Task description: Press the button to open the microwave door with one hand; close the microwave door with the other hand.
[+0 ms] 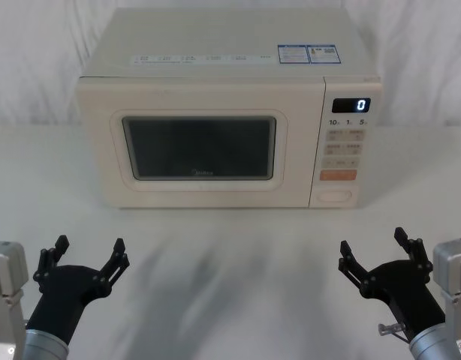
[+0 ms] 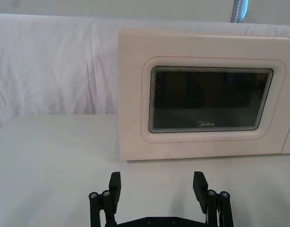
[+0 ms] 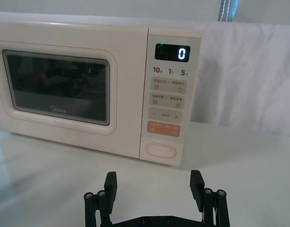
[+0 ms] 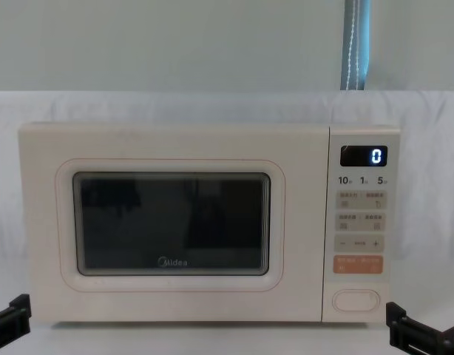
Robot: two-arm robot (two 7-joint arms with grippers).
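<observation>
A boxy cream microwave (image 1: 223,127) with a smooth, matte shell sits toward the back edge of the white cloth-covered table (image 1: 230,255). The microwave door (image 4: 171,225) is flush and closed, its raised rounded frame ringing a dark glass window; what lies behind the glass cannot be made out. On the right-hand panel the display (image 3: 172,52) reads 0, and at the panel's bottom, under the orange key (image 3: 163,129), sits the button (image 3: 160,150), a wide pale pill shape. Near the table's front edge, the left gripper (image 1: 88,255) and the right gripper (image 1: 375,250) hover well apart from the microwave, black claw jaws spread apart, holding nothing.
</observation>
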